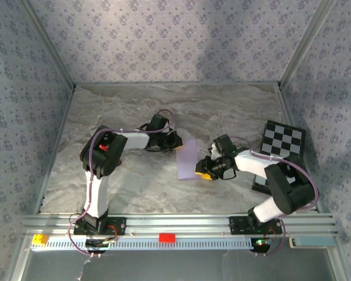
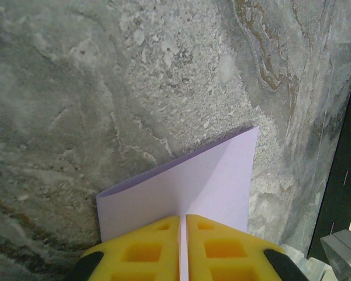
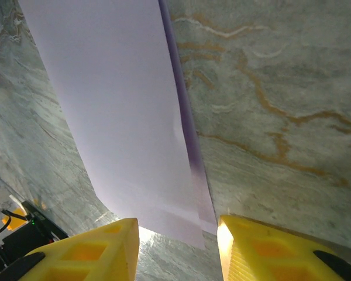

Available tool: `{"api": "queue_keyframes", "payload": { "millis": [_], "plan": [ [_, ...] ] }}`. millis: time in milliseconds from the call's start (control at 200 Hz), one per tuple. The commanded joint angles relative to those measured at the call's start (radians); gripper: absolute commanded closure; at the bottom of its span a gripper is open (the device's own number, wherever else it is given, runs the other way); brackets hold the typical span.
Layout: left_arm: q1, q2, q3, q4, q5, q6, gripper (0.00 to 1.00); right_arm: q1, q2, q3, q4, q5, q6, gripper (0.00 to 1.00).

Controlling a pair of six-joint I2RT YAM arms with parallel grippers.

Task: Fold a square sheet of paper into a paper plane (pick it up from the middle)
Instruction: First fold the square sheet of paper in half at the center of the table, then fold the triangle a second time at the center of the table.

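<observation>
A pale lilac sheet of paper (image 1: 188, 159), folded into a narrow strip, is pictured at the middle of a marbled counter (image 1: 134, 111) between two arms. In the left wrist view its near edge is hidden behind the yellow fingers (image 2: 222, 252). In the right wrist view its far end is cut off by the top of the frame. From above, the layers of the fold cannot be told apart. The lower part of a checkered board (image 1: 284, 140), set at the counter's right side, is covered by the right arm.

The counter is enclosed by walls papered in a grey-blue floral print and edged with aluminium rails. A red block (image 1: 167, 237) and a yellow block (image 1: 40, 239) are seen on the front rail.

The left gripper (image 2: 183, 219) is clenched on the sheet's edge, the paper pinched in the seam between its fingers. The right gripper (image 3: 178, 228) stands released, fingers parted, with the strip's raised end lying between them and gripped by neither.
</observation>
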Motion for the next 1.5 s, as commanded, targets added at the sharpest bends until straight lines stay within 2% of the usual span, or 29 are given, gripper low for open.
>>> {"api": "queue_keyframes", "payload": {
  "millis": [0, 555, 785, 900, 969, 1034, 1199, 1394, 1494],
  "plan": [
    [-0.006, 0.047, -0.020, -0.058, -0.031, 0.011, 0.89, -0.002, 0.026, 0.002, 0.053, -0.044, 0.038, 0.59],
    [-0.004, 0.091, 0.075, -0.109, 0.009, 0.073, 0.88, -0.068, 0.132, 0.051, 0.227, -0.187, 0.016, 0.60],
    [-0.004, 0.103, 0.121, -0.160, 0.009, 0.109, 0.88, -0.095, 0.176, 0.074, 0.236, -0.191, 0.001, 0.62],
    [-0.005, 0.105, 0.139, -0.170, 0.009, 0.119, 0.86, -0.102, 0.193, 0.080, 0.242, -0.184, 0.000, 0.65],
    [-0.005, 0.091, 0.143, -0.169, 0.012, 0.122, 0.81, -0.106, 0.208, 0.082, 0.248, -0.182, 0.001, 0.70],
    [-0.008, 0.056, 0.142, -0.156, 0.018, 0.127, 0.70, -0.107, 0.220, 0.083, 0.257, -0.186, 0.004, 0.75],
    [-0.010, -0.074, 0.127, -0.174, -0.039, 0.157, 0.51, -0.108, 0.230, 0.079, 0.285, -0.173, 0.032, 0.88],
    [-0.015, -0.307, -0.031, -0.131, -0.179, 0.213, 0.46, -0.081, 0.252, 0.074, 0.401, -0.160, 0.153, 0.93],
    [-0.021, -0.413, -0.125, -0.106, -0.205, 0.229, 0.46, -0.061, 0.250, 0.079, 0.434, -0.147, 0.206, 0.93]
  ]
}}
